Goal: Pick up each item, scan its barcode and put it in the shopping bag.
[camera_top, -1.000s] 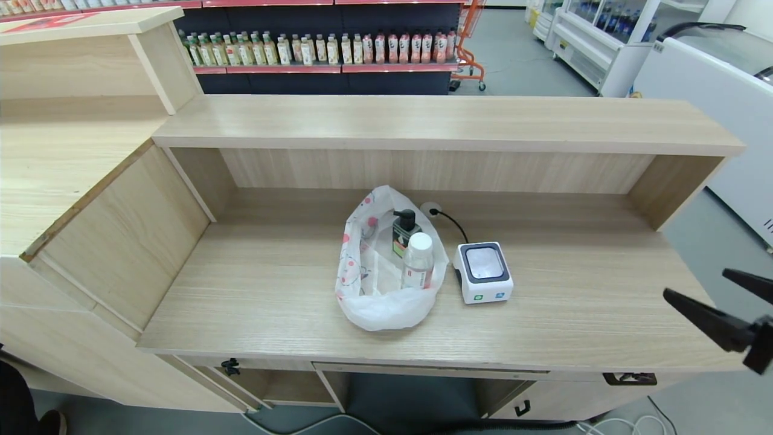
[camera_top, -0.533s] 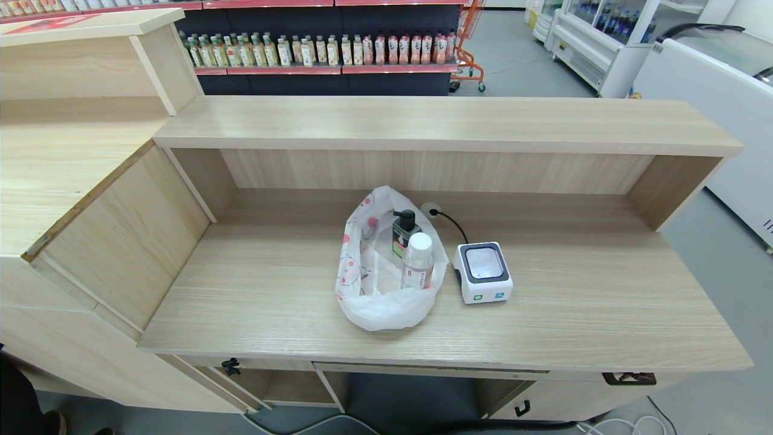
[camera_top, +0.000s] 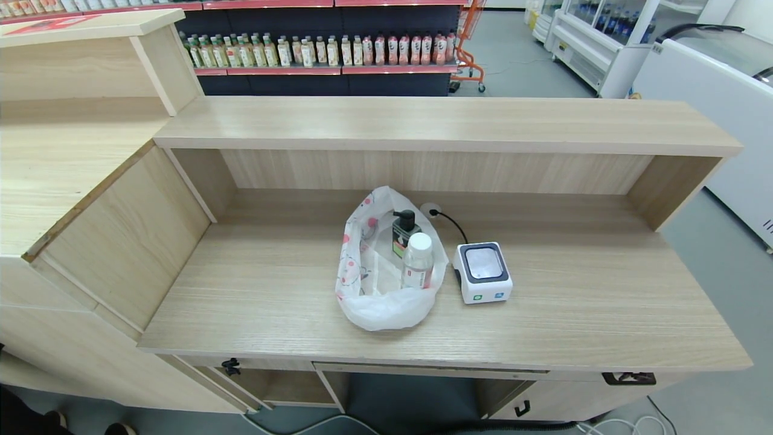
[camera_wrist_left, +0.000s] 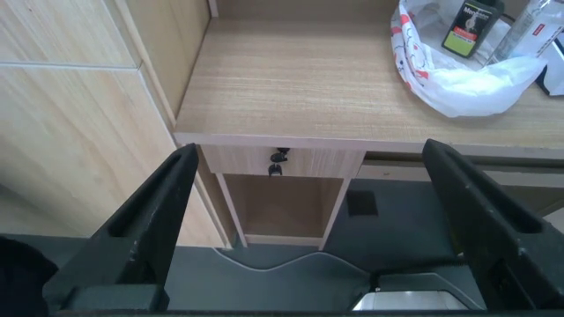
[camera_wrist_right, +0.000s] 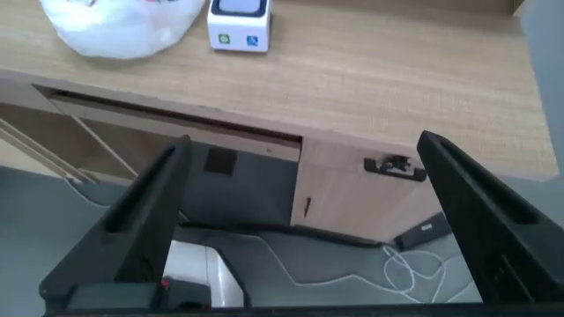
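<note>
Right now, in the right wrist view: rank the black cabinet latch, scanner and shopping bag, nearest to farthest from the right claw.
1. The black latch, on the front of the counter just under its edge, is closest to the right claw.
2. The scanner, on top of the counter, farther in.
3. The shopping bag, on top beyond the scanner, farthest.

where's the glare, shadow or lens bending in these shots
Head view: pale sheen on the scanner window, shade beneath the upper shelf, the counter's front edge slightly bowed. Left wrist view: bright highlights on the shopping bag. Right wrist view: dim space below the counter.
</note>
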